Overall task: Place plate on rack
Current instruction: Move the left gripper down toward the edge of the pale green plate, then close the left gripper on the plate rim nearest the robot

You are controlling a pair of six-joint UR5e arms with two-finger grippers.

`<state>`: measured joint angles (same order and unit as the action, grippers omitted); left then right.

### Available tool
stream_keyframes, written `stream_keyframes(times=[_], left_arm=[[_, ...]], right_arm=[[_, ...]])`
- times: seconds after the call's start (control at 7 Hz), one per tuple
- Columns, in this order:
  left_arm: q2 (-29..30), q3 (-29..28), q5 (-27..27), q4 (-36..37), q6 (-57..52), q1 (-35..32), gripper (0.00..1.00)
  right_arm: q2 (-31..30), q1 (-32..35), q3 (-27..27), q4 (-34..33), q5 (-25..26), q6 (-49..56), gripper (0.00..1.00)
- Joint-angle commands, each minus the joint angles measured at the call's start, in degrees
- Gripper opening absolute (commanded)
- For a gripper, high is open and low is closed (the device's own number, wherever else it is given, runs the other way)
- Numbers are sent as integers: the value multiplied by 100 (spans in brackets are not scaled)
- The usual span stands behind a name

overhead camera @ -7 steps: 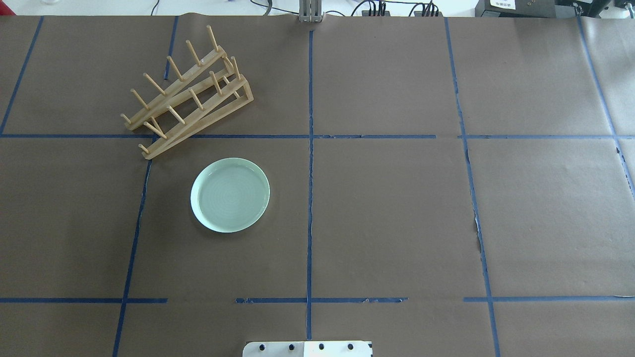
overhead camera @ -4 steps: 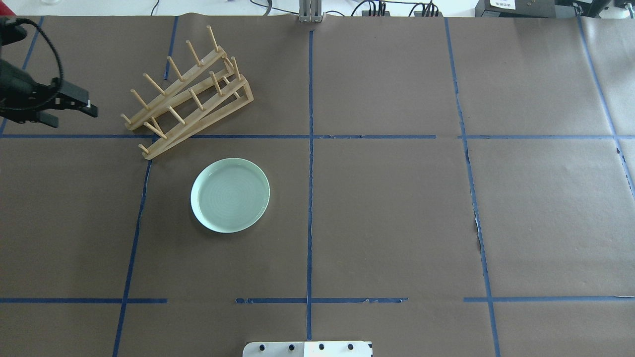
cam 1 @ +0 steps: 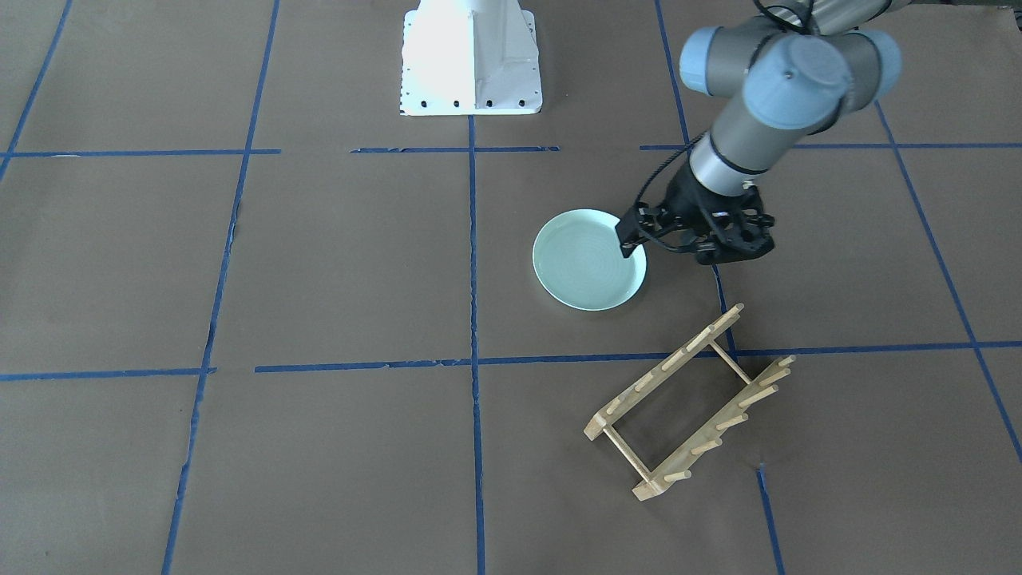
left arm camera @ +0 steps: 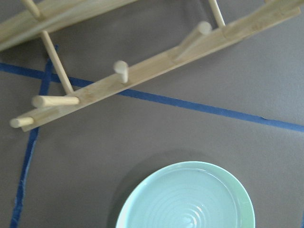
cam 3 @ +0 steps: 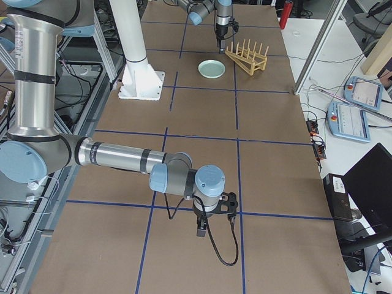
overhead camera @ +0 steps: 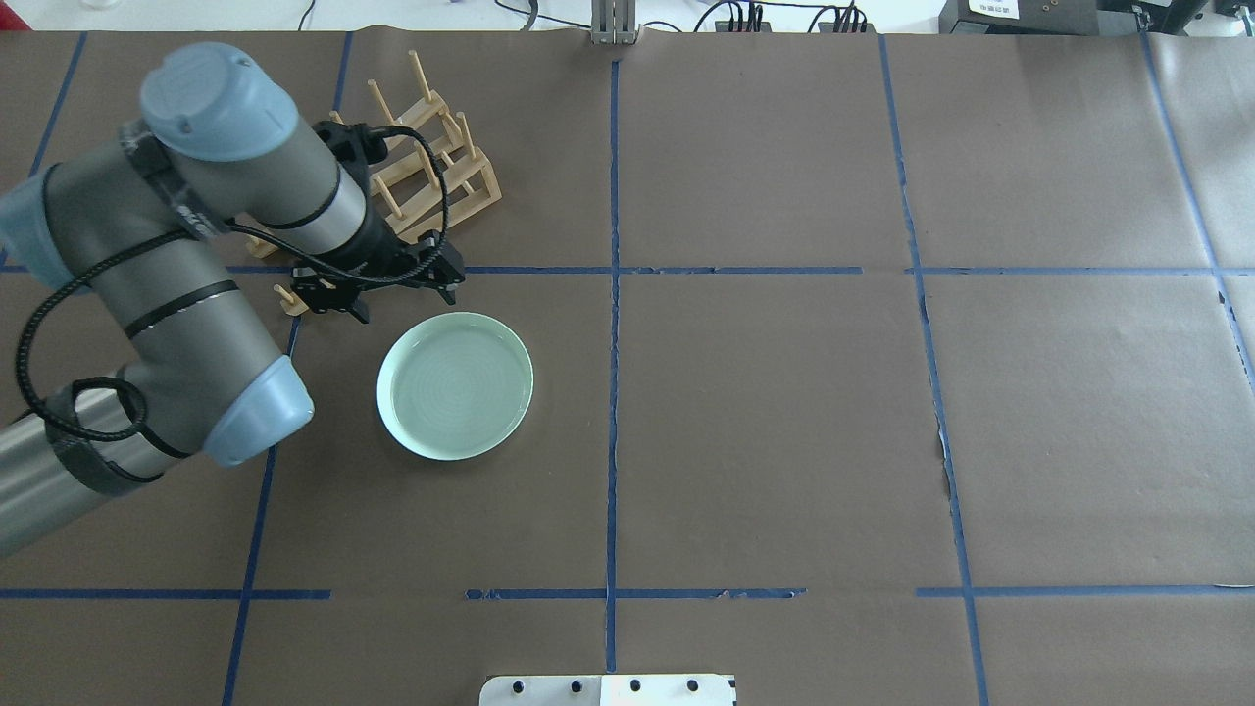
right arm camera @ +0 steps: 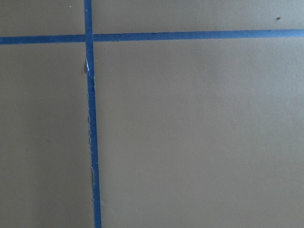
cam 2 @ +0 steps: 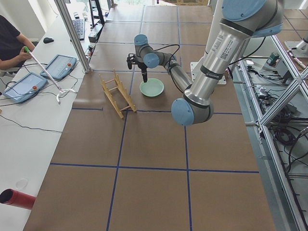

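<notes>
Brown papered table [overhead camera: 784, 441] bears plate [overhead camera: 455, 385] near rack [left arm camera: 156, 66] — left jaws spread; right jaws spread too.

the left arm [overhead camera: 196, 245] comes in from the left with its elbow bent. its wrist is turned so that the left gripper [overhead camera: 406, 302] points straight down, jaws spread wide. the right arm [cam 3: 116, 156] is sharply bent at the elbow on the right. the right gripper [cam 3: 214, 219] also points down; its jaws are spread wide.
</notes>
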<state>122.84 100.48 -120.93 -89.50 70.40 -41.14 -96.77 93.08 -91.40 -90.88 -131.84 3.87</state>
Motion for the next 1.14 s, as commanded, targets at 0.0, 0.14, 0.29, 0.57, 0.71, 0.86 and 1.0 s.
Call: stream_keyframes(times=[0.0, 0.14, 0.29, 0.57, 0.71, 0.86, 1.0], left_arm=[[894, -883, 524, 267, 313, 579, 98], [1326, -1612, 553, 258, 290, 642, 98], [1287, -1697, 1006, 240, 177, 843, 96], [1242, -1698, 1379, 240, 123, 1152, 84], [1225, -1698, 1379, 231, 123, 1152, 66], [1225, -1698, 1379, 231, 123, 1152, 48], [1216, -1698, 1371, 214, 123, 1152, 46]], right_arm=[[0, 0, -1, 0, 0, 0, 100], [0, 0, -1, 0, 0, 0, 100], [0, 0, -1, 0, 0, 0, 100], [0, 0, -1, 0, 0, 0, 100], [0, 0, -1, 0, 0, 0, 100], [0, 0, 8, 0, 0, 0, 100], [0, 0, -1, 0, 0, 0, 100]])
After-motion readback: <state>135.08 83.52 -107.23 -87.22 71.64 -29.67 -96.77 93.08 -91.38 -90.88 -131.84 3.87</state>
